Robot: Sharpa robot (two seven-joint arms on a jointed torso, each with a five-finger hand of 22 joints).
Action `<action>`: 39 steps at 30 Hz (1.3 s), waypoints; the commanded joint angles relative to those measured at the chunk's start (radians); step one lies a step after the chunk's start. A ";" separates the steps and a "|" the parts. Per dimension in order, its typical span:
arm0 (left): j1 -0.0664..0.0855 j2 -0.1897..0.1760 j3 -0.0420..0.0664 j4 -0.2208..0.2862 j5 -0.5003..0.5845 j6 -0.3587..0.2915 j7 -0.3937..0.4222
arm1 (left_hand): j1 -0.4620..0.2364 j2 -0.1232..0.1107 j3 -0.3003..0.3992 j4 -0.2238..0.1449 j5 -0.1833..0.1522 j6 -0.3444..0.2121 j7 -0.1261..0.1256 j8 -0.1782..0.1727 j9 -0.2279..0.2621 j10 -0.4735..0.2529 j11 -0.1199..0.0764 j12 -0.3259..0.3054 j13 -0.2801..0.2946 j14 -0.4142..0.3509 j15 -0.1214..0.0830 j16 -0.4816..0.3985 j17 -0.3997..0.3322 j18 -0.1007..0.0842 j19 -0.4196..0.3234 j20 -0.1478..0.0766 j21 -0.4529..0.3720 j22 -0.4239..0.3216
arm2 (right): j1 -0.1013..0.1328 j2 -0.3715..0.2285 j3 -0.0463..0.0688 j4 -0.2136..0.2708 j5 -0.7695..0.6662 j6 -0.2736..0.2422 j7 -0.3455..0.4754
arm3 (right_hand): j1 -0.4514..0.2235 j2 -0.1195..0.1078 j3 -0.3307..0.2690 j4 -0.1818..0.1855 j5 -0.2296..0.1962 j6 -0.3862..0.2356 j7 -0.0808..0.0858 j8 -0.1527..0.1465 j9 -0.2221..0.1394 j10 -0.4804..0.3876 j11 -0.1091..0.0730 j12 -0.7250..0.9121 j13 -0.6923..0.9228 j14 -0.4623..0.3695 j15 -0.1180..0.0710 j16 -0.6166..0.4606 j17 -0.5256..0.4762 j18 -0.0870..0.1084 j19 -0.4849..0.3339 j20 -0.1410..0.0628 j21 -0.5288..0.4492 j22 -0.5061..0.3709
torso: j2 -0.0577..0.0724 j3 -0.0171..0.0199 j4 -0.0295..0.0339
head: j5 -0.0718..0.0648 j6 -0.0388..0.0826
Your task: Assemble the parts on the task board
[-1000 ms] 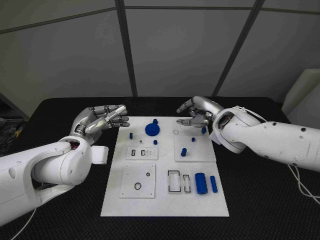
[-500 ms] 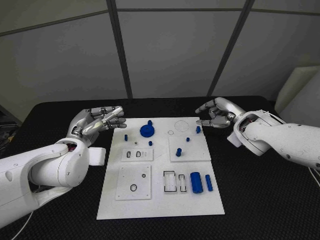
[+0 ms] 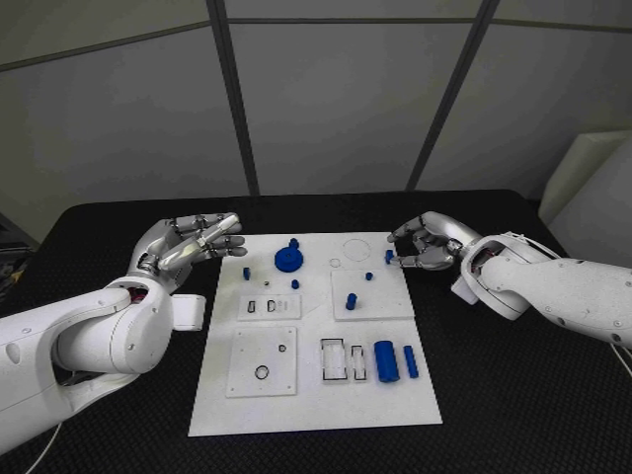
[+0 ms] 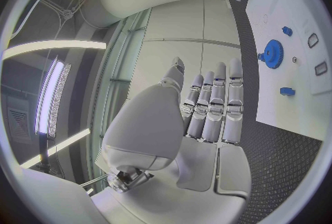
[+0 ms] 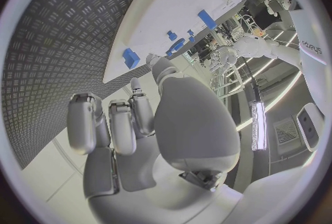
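Your board (image 3: 316, 395) lies lengthwise away from you on the table (image 3: 544, 415). Near its front right, the cylinder (image 3: 386, 360) and rod (image 3: 410, 361) lie parallel to its long axis. Gear (image 3: 287, 260) sits far left. Left hand (image 3: 188, 242) hovers beside the board, fingers extended together, empty; the left wrist view confirms this. Right hand (image 3: 425, 243) curls at the far right corner; you cannot tell whether it pinches anything.

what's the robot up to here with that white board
It is set to assemble small blue parts on the white task board. Neither hand holds a part. The left hand hovers beside the board's far left corner, fingers together. The right hand sits at the far right edge, fingers curled close to a small blue peg.
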 commanded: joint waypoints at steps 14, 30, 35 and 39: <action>-0.001 0.000 0.001 -0.002 -0.003 0.008 0.004 | -0.005 0.004 0.000 -0.007 -0.004 0.003 0.002 -0.004 0.000 -0.003 -0.005 -0.002 0.000 -0.002 0.006 -0.004 0.002 0.002 -0.003 0.000 0.004 0.001 | -0.003 0.025 0.001 -0.037 -0.010 0.023 -0.013 | 0.006 0.017 -0.002 -0.001 -0.007 0.007 0.000 -0.001 0.001 -0.002 0.000 0.003 0.043 0.087 -0.001 0.001 0.190 0.004 -0.001 -0.001 0.000 0.032 | 0.000 -0.0021 0.0011 | -0.007 -0.004; -0.001 -0.001 0.001 -0.004 -0.003 0.007 0.004 | -0.006 0.004 -0.001 -0.008 -0.004 0.003 0.002 -0.005 0.000 -0.003 -0.005 -0.002 0.000 -0.002 0.006 -0.005 0.002 0.002 -0.004 0.000 0.004 0.001 | -0.006 0.054 0.001 -0.064 0.019 0.047 -0.038 | 0.006 0.062 0.007 -0.004 -0.012 0.070 -0.007 0.023 0.006 0.009 -0.006 0.016 0.058 0.090 -0.005 0.005 0.202 0.001 0.009 -0.004 0.005 0.047 | -0.001 -0.0022 0.0006 | -0.004 -0.014; -0.001 -0.001 0.001 -0.004 -0.003 0.007 0.004 | -0.006 0.004 -0.001 -0.008 -0.004 0.003 0.002 -0.005 0.000 -0.003 -0.005 -0.002 0.000 -0.002 0.006 -0.005 0.002 0.002 -0.004 0.000 0.004 0.001 | -0.006 0.057 0.001 -0.068 0.015 0.051 -0.044 | 0.006 0.063 0.008 -0.005 -0.013 0.073 -0.008 0.024 0.006 0.010 -0.006 0.017 0.058 0.090 -0.006 0.005 0.202 0.000 0.010 -0.004 0.006 0.049 | 0.000 -0.0023 0.0008 | -0.004 -0.016; -0.001 -0.002 0.001 -0.004 -0.003 0.007 0.004 | -0.006 0.004 -0.001 -0.008 -0.004 0.003 0.002 -0.005 0.000 -0.003 -0.005 -0.002 0.000 -0.002 0.006 -0.005 0.002 0.002 -0.004 0.000 0.004 0.001 | -0.007 0.060 0.001 -0.073 0.010 0.054 -0.049 | 0.006 0.063 0.008 -0.005 -0.013 0.074 -0.008 0.025 0.006 0.010 -0.006 0.017 0.059 0.091 -0.006 0.005 0.203 0.000 0.011 -0.005 0.007 0.050 | -0.001 -0.0019 -0.0001 | -0.004 -0.017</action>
